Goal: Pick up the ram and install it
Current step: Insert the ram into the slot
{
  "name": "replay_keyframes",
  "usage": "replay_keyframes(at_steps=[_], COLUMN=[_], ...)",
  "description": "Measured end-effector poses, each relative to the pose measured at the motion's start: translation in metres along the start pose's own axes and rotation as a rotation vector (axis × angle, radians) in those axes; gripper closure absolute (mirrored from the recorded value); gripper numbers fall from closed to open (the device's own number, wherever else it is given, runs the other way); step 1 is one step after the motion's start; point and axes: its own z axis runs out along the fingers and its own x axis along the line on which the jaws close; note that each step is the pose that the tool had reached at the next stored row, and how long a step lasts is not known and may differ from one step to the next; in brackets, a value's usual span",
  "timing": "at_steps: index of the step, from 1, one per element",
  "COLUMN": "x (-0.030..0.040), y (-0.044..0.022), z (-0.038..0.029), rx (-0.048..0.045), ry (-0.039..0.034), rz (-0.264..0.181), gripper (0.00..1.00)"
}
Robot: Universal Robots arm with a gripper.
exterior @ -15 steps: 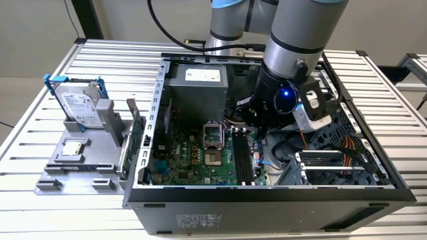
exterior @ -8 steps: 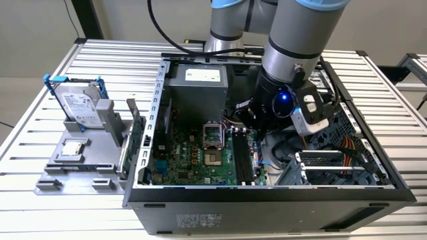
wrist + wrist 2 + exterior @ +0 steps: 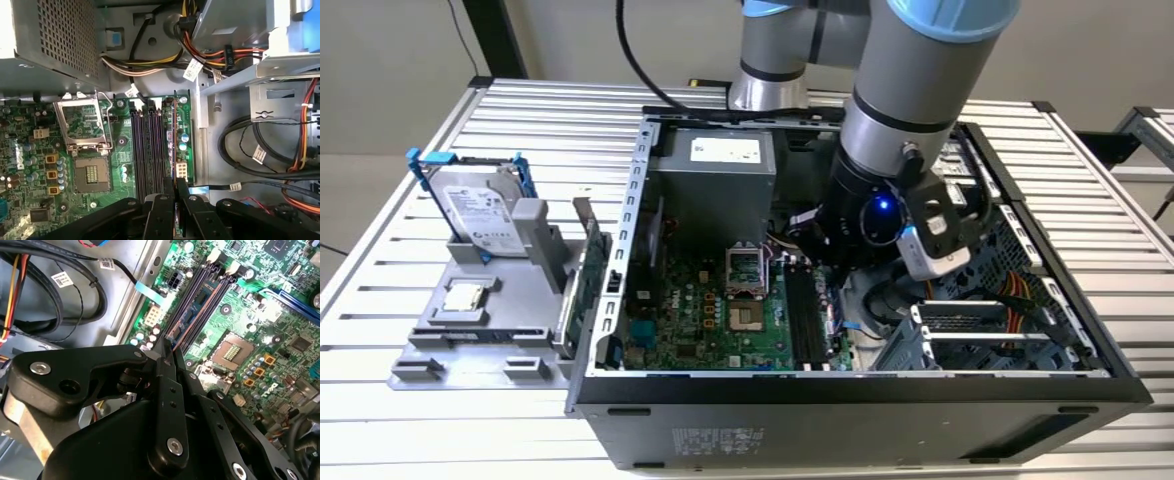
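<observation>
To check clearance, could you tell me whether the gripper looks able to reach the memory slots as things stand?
Probably yes: the gripper is inside the open case, right over the memory slots, and the cables lie off to one side.

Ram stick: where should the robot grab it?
Pinch its two flat faces near the top long edge, coming from above. The ram is thin and stands on edge along the memory slots, so its bottom edge must stay free. The gripper seems to pinch it that way.
</observation>
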Motion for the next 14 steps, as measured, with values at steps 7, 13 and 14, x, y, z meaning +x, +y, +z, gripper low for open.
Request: replay_keyframes(at_steps=[7,13,14], x=[0.0001,0.0002,0.0002], y=[-0.0001,-0.0002,-0.0003], z=[0.0083,0.014,0.0152], rx=[-0.0001,-0.0002,-0.0001], ry=[0.0001,0.0002,0.0002], rz=[-0.028,-0.053,-0.054], gripper=[1.0,1.0,1.0])
